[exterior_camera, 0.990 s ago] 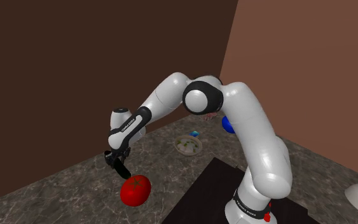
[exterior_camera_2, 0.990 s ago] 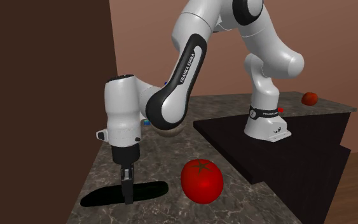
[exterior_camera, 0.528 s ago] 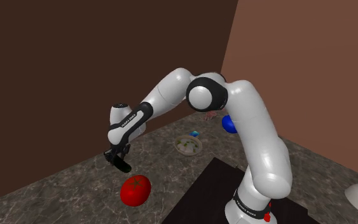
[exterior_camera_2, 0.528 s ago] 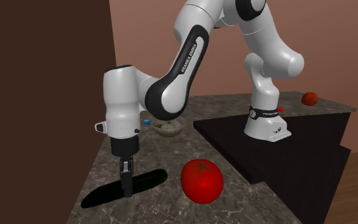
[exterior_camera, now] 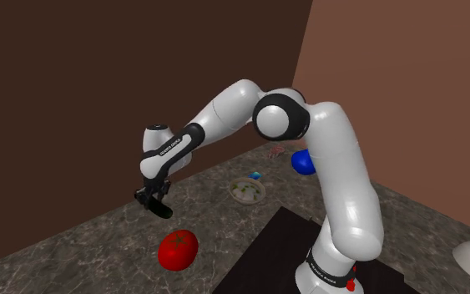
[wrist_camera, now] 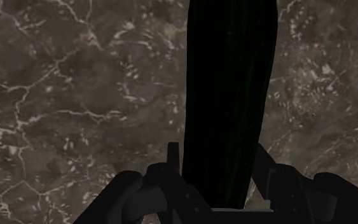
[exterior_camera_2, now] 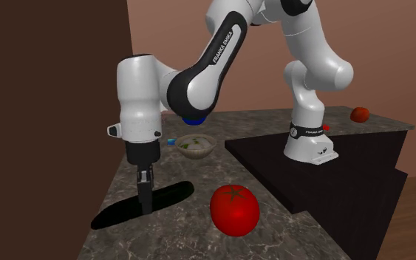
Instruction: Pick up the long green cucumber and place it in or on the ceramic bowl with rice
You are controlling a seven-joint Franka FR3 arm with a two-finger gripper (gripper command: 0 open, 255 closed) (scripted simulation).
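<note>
The long cucumber [exterior_camera_2: 174,193], drawn almost black, hangs tilted just above the marble counter [exterior_camera_2: 287,229], clasped near its middle by my gripper [exterior_camera_2: 145,201]. In the wrist view it runs straight out from between the fingers [wrist_camera: 173,159] of the gripper [wrist_camera: 217,170], its dark body [wrist_camera: 229,89] over the marble. The shoulder view has the gripper [exterior_camera: 152,201] above the counter with the cucumber's end [exterior_camera: 163,212] poking out. The pale bowl with rice [exterior_camera: 247,192] [exterior_camera_2: 195,145] stands farther back on the counter, toward the stand.
A big red tomato [exterior_camera: 178,249] [exterior_camera_2: 234,210] lies close beside the cucumber. The dark stand [exterior_camera_2: 332,170] rises behind it. A blue thing [exterior_camera: 301,161] sits on the counter behind the arm; a small red fruit [exterior_camera_2: 359,114] sits far off. Brown walls close the corner.
The gripper has risen off the counter with the cucumber clasped in it, and the cucumber has tilted. The bowl has come into sight behind the arm in the second exterior view.
</note>
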